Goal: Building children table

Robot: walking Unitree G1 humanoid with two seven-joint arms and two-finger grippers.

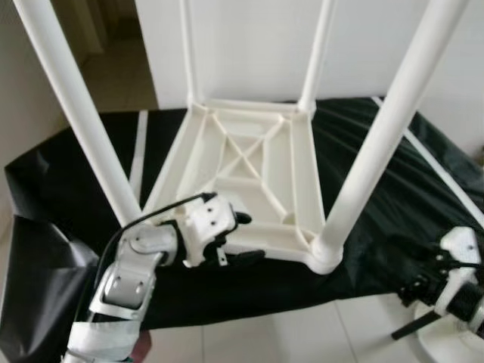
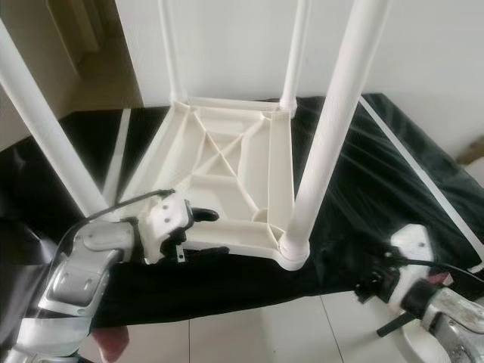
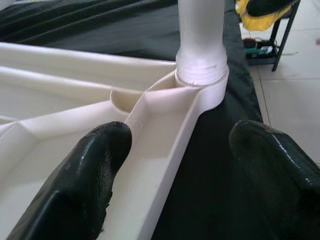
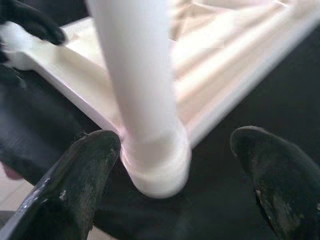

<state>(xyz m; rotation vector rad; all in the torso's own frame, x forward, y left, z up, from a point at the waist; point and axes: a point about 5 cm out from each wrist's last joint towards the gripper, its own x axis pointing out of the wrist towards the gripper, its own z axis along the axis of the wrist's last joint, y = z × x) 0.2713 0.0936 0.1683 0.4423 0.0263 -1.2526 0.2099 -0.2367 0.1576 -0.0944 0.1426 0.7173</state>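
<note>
A white plastic children's table top (image 1: 249, 181) lay upside down on a worktop covered in black sheeting (image 1: 393, 189), its ribbed underside with a crossed brace facing up. Four white round plastic legs stood up from its corner sockets: the near-right leg (image 1: 378, 144) and near-left leg (image 1: 79, 113) leaned outward toward the camera, and the two far legs (image 1: 318, 53) rose against the white wall (image 1: 257, 38) behind.

The left gripper (image 1: 238, 238) sat at the near edge of the table top, beside the near-left corner. Its two black fingers (image 3: 85, 185) were spread apart, one resting inside the ribbed tray of the underside and the other outside the rim over the black sheeting, so the rim ran between them without being squeezed. In the left wrist view they pointed along the edge toward the socket of the near-right leg.

The right gripper (image 2: 374, 287) hung low at the front right edge of the worktop, near the near-right corner socket (image 4: 157, 165). Its fingers (image 4: 75, 190) were wide apart on either side of that socket in the right wrist view, clear of it. Pale floor tiles (image 1: 302, 333) showed below the worktop.
</note>
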